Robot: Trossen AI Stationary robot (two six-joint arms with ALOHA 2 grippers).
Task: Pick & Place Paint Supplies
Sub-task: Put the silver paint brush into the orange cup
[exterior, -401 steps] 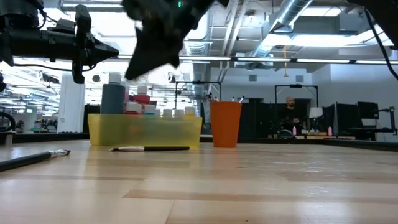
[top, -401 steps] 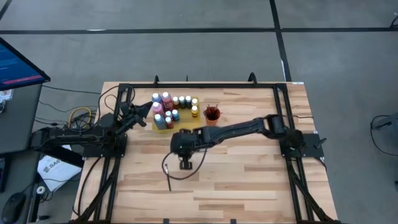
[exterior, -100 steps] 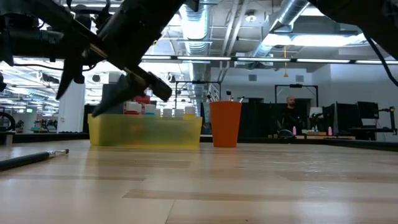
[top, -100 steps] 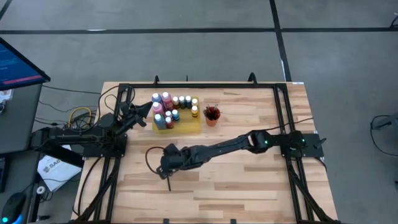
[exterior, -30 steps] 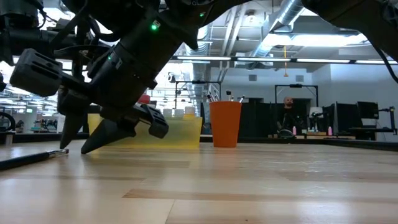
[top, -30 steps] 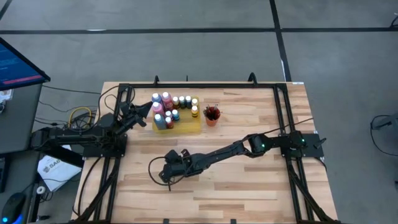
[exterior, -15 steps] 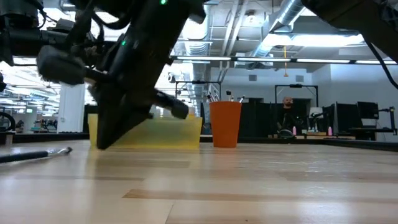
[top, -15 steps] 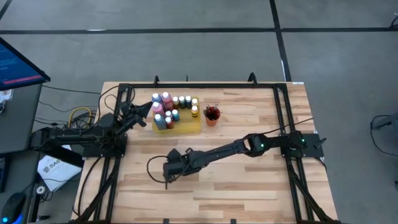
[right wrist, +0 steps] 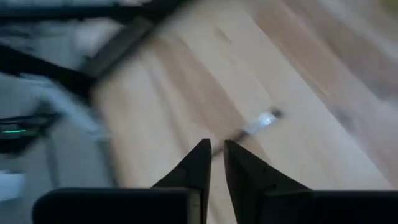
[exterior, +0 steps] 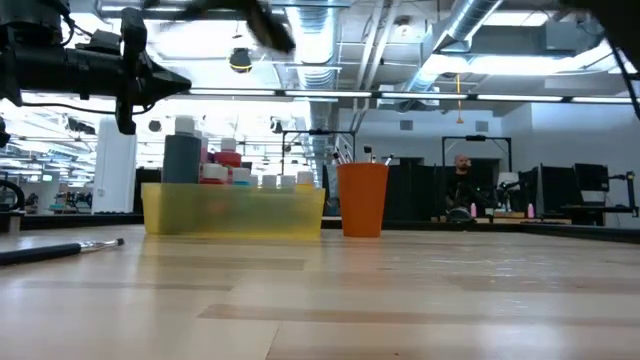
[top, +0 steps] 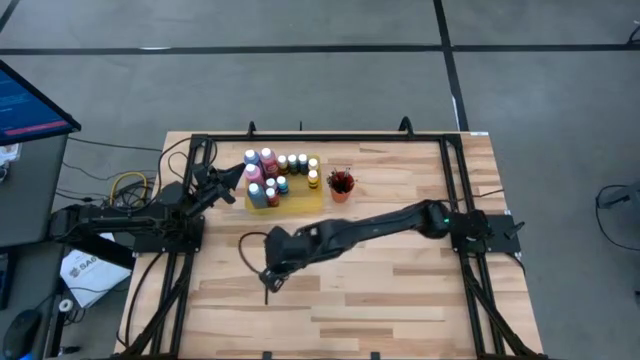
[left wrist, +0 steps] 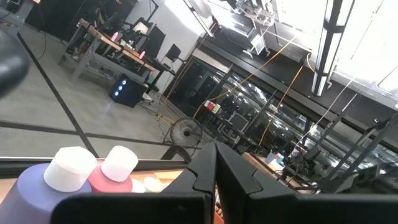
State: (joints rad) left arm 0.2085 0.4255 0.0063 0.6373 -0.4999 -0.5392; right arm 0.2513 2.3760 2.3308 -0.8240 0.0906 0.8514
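Right tool (top: 270,277) hung above the front-left part of the table (top: 400,290). Its two fingers (right wrist: 200,163) were almost together, and it looked like they held nothing, though the picture was blurry. One brush (exterior: 62,250) lay flat on the wood below it. Thin brushes are hard to pinch, so the fingers could slip and push it away. Bottles (top: 270,172) stood in the yellow tray (exterior: 232,212) beside the orange cup (exterior: 362,199). Left tool (top: 222,181) waited shut by the tray.

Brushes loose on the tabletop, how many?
1: a brush lies flat on the table, under the right gripper. Others stand in the orange cup.
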